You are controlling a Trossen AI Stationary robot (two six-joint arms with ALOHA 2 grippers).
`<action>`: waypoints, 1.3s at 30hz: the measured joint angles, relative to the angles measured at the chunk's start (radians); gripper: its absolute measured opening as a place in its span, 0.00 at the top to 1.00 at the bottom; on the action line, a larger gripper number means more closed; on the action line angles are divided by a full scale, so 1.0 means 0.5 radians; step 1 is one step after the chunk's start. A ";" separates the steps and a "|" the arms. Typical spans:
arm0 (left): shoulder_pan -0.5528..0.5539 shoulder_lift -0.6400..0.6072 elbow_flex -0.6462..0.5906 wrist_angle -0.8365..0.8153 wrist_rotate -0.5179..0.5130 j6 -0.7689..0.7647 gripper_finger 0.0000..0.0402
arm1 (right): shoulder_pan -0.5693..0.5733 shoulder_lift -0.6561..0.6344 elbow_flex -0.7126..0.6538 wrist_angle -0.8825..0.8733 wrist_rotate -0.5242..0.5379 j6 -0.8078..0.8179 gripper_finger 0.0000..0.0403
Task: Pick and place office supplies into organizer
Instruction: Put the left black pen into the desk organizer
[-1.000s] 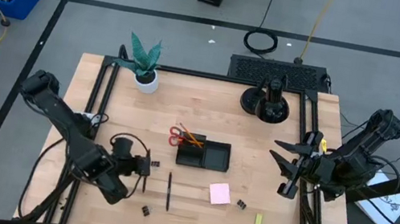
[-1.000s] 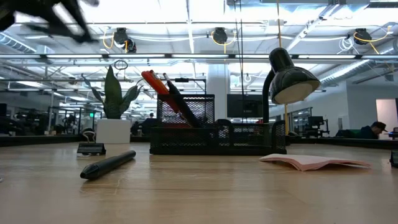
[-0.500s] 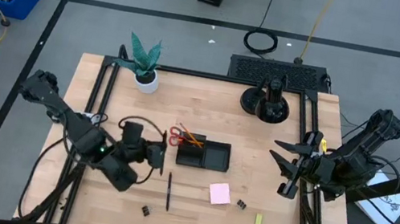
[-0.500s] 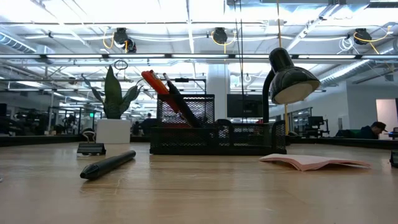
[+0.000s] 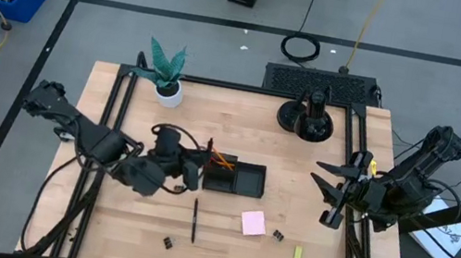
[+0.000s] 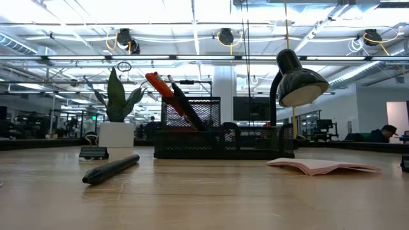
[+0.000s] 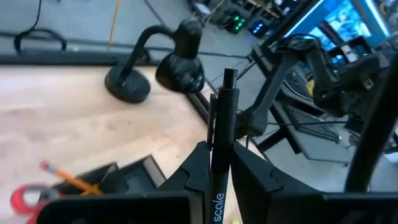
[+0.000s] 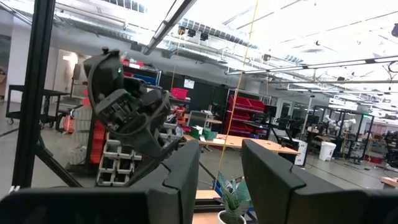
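The left gripper [image 5: 193, 175] is clamped on a black pen [image 7: 221, 149], its fingers [image 7: 193, 168] pressing the barrel from both sides. It hangs just beside the organizer [image 5: 235, 178], which sits at about three o'clock from it. The red-handled scissors [image 5: 202, 154] and orange pencils [image 5: 221, 159] stand in the organizer's near end. A second pen [image 5: 195, 220] lies at six o'clock from the gripper. The right gripper [image 5: 329, 202] waits with parted fingers at the table's right edge.
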 joint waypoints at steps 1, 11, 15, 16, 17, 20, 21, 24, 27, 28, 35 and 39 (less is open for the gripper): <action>0.009 0.000 0.000 0.033 0.001 0.061 0.87 | 0.000 0.000 0.000 0.002 0.000 0.000 0.71; 0.102 0.000 0.000 0.103 0.001 0.467 0.87 | 0.000 0.000 0.000 0.008 0.001 0.000 0.71; 0.137 0.000 0.000 0.216 0.000 0.743 0.87 | 0.000 0.000 0.000 0.008 0.001 0.000 0.71; 0.148 0.000 0.000 0.258 0.001 0.821 0.87 | 0.000 0.001 0.000 0.008 0.000 0.000 0.71; 0.159 0.000 0.000 0.300 0.001 0.900 0.87 | 0.000 0.000 0.000 0.008 0.000 0.000 0.71; 0.184 0.000 0.000 0.399 0.001 1.088 0.87 | 0.000 0.000 0.000 0.008 0.000 0.000 0.71; 0.191 0.000 0.000 0.428 0.001 1.146 0.87 | 0.000 0.000 0.000 0.008 0.000 0.000 0.71; 0.213 0.000 0.000 0.464 0.000 1.268 0.87 | 0.000 0.000 0.000 0.008 0.000 0.000 0.71; 0.237 0.000 0.000 0.489 0.000 1.331 0.87 | 0.000 0.000 0.000 0.008 0.001 0.000 0.71; 0.246 0.000 0.000 0.513 0.001 1.359 0.87 | 0.000 0.000 0.000 0.008 0.000 0.000 0.71; 0.270 0.000 0.000 0.734 0.000 1.554 0.87 | 0.000 0.000 0.000 0.008 0.000 0.000 0.71; 0.270 0.000 0.000 0.808 0.001 1.596 0.87 | 0.000 0.000 0.000 0.008 0.000 0.000 0.71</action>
